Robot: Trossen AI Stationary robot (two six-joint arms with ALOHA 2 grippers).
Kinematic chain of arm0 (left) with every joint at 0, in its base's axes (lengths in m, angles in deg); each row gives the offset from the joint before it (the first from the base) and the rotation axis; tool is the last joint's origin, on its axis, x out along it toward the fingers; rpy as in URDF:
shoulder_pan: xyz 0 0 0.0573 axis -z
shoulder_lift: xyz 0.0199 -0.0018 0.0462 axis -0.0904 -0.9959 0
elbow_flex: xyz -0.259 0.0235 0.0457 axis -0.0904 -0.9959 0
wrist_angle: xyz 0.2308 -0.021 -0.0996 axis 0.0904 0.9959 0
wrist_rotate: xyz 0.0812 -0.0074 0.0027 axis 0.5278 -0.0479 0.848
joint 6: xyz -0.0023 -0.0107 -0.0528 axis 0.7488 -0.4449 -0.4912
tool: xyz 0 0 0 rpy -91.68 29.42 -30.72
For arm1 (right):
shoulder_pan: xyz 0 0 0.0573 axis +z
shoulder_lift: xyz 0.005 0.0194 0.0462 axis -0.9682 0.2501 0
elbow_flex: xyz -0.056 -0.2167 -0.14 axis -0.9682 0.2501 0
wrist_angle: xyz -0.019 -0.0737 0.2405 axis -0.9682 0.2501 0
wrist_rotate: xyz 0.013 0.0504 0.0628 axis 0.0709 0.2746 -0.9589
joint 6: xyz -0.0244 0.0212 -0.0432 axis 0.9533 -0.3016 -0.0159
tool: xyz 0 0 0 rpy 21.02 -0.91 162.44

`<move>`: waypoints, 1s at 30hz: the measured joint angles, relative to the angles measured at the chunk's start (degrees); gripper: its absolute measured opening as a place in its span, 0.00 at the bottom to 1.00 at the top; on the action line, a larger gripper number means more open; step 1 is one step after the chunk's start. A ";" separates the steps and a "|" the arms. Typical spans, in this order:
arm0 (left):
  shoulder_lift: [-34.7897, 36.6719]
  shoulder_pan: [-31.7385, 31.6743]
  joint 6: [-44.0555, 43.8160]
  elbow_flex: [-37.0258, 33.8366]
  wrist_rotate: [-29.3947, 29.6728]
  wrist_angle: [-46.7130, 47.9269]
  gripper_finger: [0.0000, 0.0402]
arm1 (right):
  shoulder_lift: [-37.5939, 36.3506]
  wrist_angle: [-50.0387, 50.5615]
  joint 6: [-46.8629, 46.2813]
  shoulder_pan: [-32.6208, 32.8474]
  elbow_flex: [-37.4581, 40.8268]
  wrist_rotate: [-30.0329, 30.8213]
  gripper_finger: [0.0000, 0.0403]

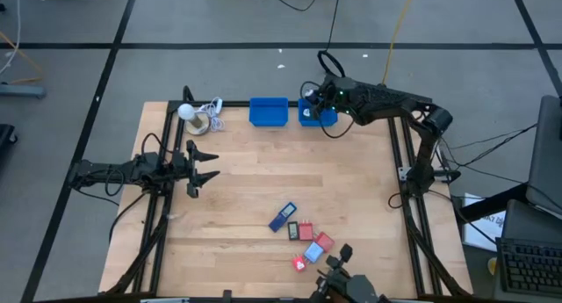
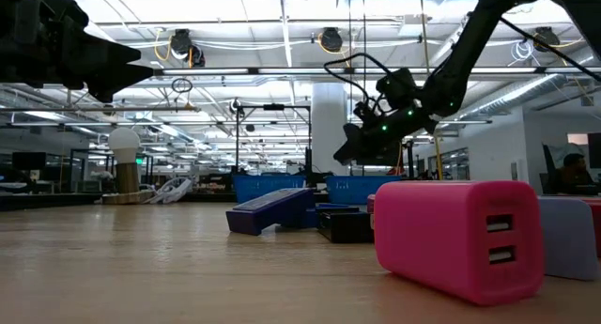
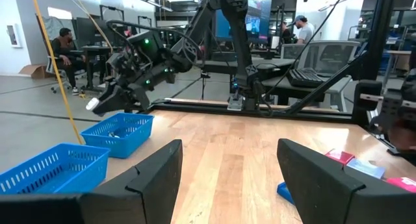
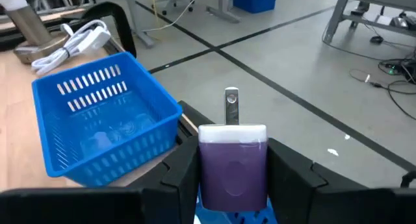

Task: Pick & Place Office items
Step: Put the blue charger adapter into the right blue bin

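Gripping a pale purple charger block (image 4: 232, 164) with a metal prong sticking up from its top, the right hand (image 1: 309, 99) hangs over the right-hand blue bin (image 1: 318, 115) at the far edge of the table (image 1: 255, 176); the wrist picture shows the block pinched between the two dark fingers (image 4: 179, 172). Just beside that bin stands the second blue bin (image 1: 269, 111), whose slotted walls and floor show nothing inside that can be made out. Beyond the second bin, farther from the right hand, lie a white ball (image 1: 186, 111) and its coiled white cord (image 1: 211, 112). The left hand (image 1: 200, 169) hovers over the table well apart from both bins, its fingers spread wide with nothing between them. The other office items lie together near the table's front edge, well apart from the bins: a dark blue rectangle (image 1: 282, 216), a red block (image 1: 306, 231), another red block (image 1: 324, 241), a light blue block (image 1: 313, 253) and a small red piece (image 1: 299, 263). In the low view a pink block (image 2: 457, 238) with two port slots on its end stands closest to the camera. No label or writing can be read on any of them.
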 joint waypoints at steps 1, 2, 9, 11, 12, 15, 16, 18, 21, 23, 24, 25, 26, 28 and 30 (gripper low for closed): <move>0.01 0.01 0.02 0.00 0.00 0.00 0.64 | 0.25 0.13 0.47 0.16 0.01 -0.05 0.32; 0.00 -0.01 0.10 0.00 0.00 0.00 0.64 | 0.44 0.24 0.78 0.28 0.02 -0.04 0.32; 0.00 -0.01 0.07 0.00 0.00 0.00 0.64 | 1.77 1.04 0.98 1.09 0.02 -0.06 0.32; 0.01 -0.01 0.04 -0.01 0.00 0.00 0.64 | 1.95 1.41 0.45 1.37 0.04 -0.06 0.32; 0.01 -0.01 0.10 0.00 0.00 -0.01 0.64 | 1.93 1.43 0.52 1.43 0.08 -0.04 0.32; 0.02 0.01 0.02 0.00 0.00 0.00 0.64 | 1.91 1.39 0.79 1.76 0.10 0.04 0.32; 0.00 0.00 0.01 0.00 0.00 -0.01 0.64 | 1.91 1.39 0.84 1.79 0.10 0.04 0.32; 0.01 -0.01 0.10 0.00 0.00 0.00 0.64 | 1.91 1.40 0.93 1.80 0.13 0.03 0.32; 0.01 0.00 0.02 0.00 0.00 0.00 0.64 | 1.91 1.39 0.98 1.82 0.13 0.03 0.32; 0.00 -0.01 0.10 0.00 0.00 0.00 0.64 | 1.91 1.39 0.99 1.82 0.13 0.05 0.32; 0.00 0.00 0.10 0.00 0.00 0.00 0.64 | 1.91 1.39 0.99 1.82 0.13 0.04 0.32; 0.00 -0.01 0.07 0.00 0.00 0.00 0.64 | 1.91 1.39 0.99 1.81 0.13 0.06 0.32; 0.00 -0.01 0.01 0.00 0.00 0.00 0.64 | 1.91 1.40 0.99 1.80 0.13 0.07 0.32; 0.01 0.00 0.10 0.00 0.00 0.00 0.64 | 1.91 1.39 0.99 1.82 0.13 0.05 0.32; 0.00 -0.01 0.04 0.00 0.00 0.00 0.64 | 1.91 1.39 1.01 1.82 0.13 0.01 0.32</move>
